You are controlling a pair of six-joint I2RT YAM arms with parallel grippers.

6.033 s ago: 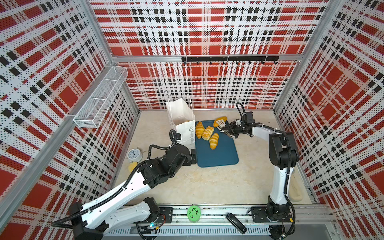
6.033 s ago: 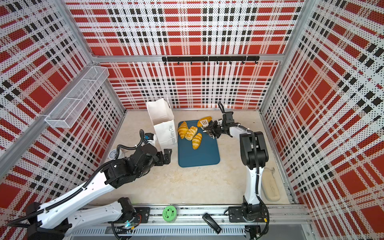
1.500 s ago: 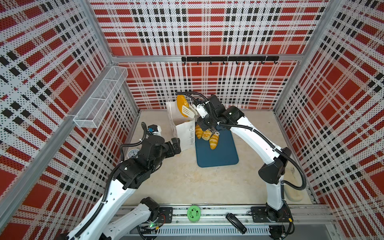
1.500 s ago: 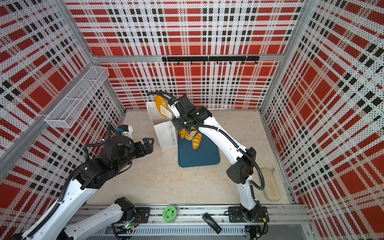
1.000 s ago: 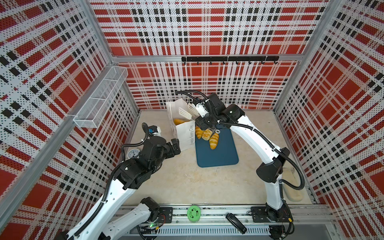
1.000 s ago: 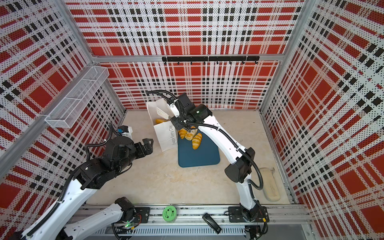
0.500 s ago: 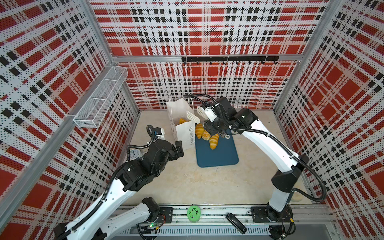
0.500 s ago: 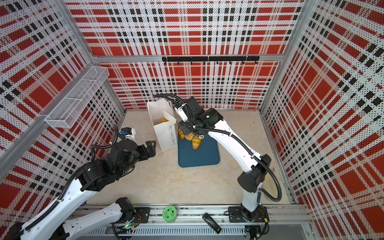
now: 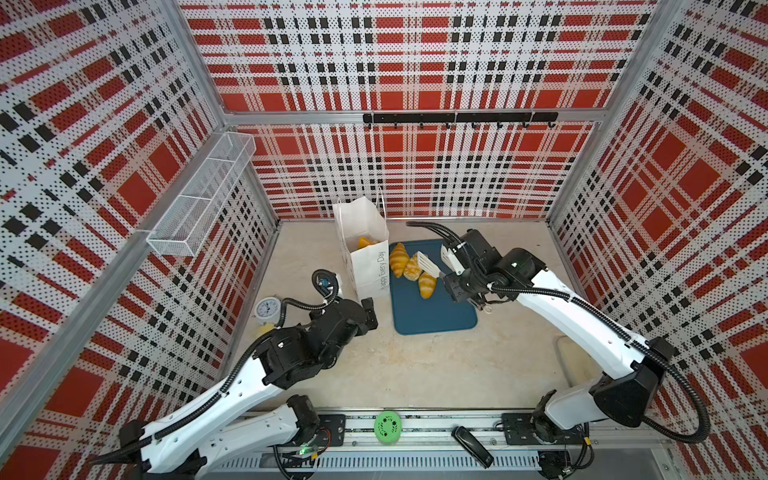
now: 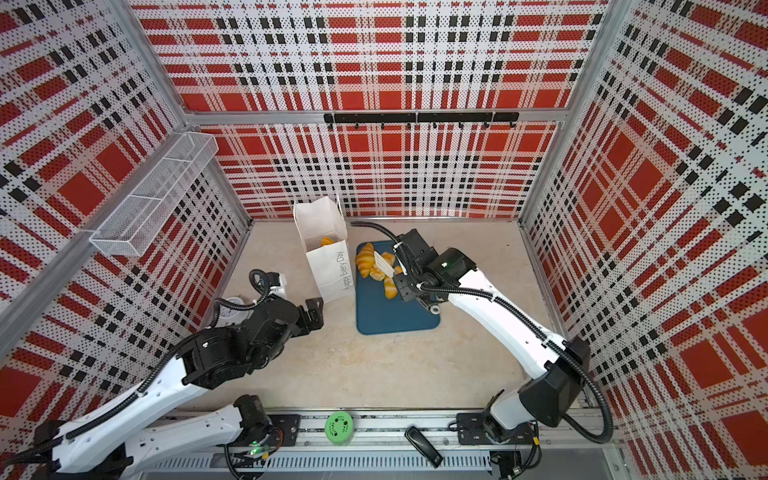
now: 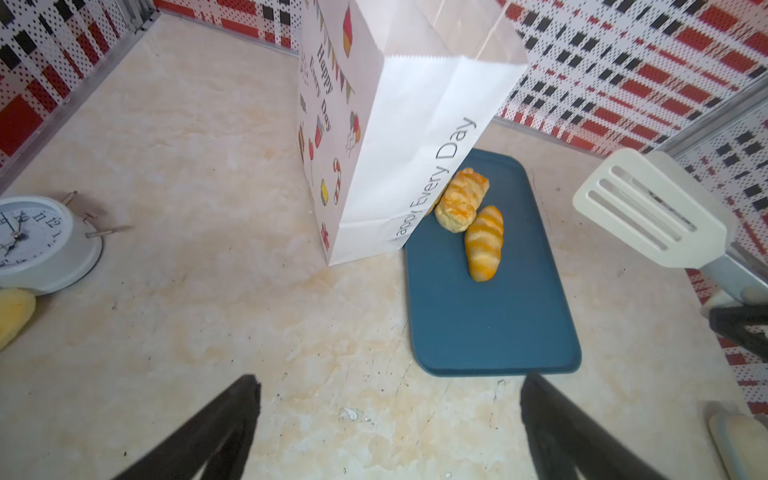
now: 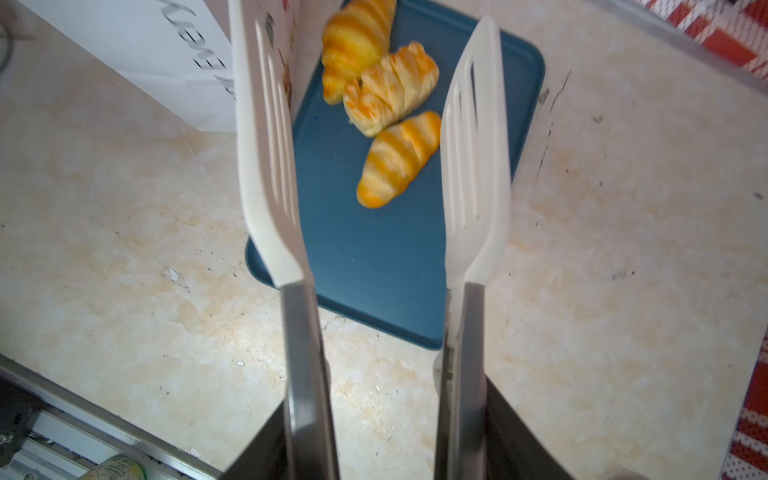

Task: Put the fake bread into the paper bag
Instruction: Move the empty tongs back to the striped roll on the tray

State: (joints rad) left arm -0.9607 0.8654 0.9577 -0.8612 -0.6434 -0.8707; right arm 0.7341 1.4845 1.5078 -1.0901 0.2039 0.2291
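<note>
Both top views: beige marbled tabletop (image 9: 415,365), red-black-white plaid perforated walls (image 9: 415,62), wire basket (image 9: 199,199) on the left wall, black hook rail (image 9: 457,117) on the back wall. Alarm clock (image 9: 266,309) at the table's left edge, green disc (image 9: 386,424) on the front rail. Paper bag (image 9: 368,266) stands upright near the back, top open, one fake bread (image 9: 365,242) piece visible inside. Teal tray (image 9: 432,311) just right of the bag; at its far end a croissant (image 9: 399,258), flaky pastry (image 9: 412,268) and striped loaf (image 9: 427,284) lie bunched together. Right gripper (image 9: 459,280) clamps the handles of white slotted tongs (image 9: 428,264), whose blades hang over the pastries. Left gripper (image 9: 369,313) sits high by the bag's front corner. Left wrist view: left gripper (image 11: 390,380) jaws spread fully, empty, above bare table; the bag's (image 11: 415,145) bottom corner overlaps the tray (image 11: 490,324) edge; yellow lump (image 11: 12,311) beside the clock; croissant hidden behind the bag. Right wrist view, blurred: tong blades (image 12: 266,166) stand apart with nothing between them, above the tray; the striped loaf (image 12: 399,160) shows between them; the gripper's black fingers press on the metal handles.
</note>
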